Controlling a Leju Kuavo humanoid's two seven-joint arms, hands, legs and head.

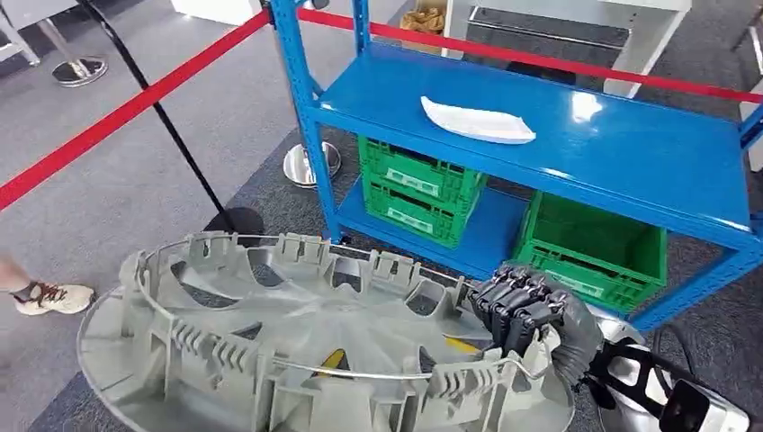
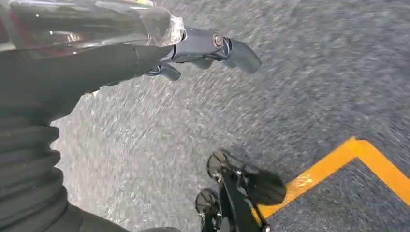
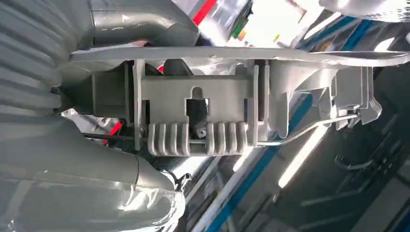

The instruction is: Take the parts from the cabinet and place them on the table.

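Blue shelf (image 1: pixel 576 135) ahead | right robot hand (image 1: pixel 520 304) grips hubcap (image 1: pixel 315 342) rim

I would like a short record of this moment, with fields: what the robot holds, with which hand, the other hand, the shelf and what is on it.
held part: grey plastic wheel cover, inner side with clips and wire ring facing the camera
holding hand: right hand, fingers curled over the cover's rim
other hand: left hand, hanging above grey carpet, holding nothing
shelf: blue metal rack
on top shelf: one white curved part
lower shelf: green plastic crates, two stacked on the left, one on the right
barrier: red belt behind the rack
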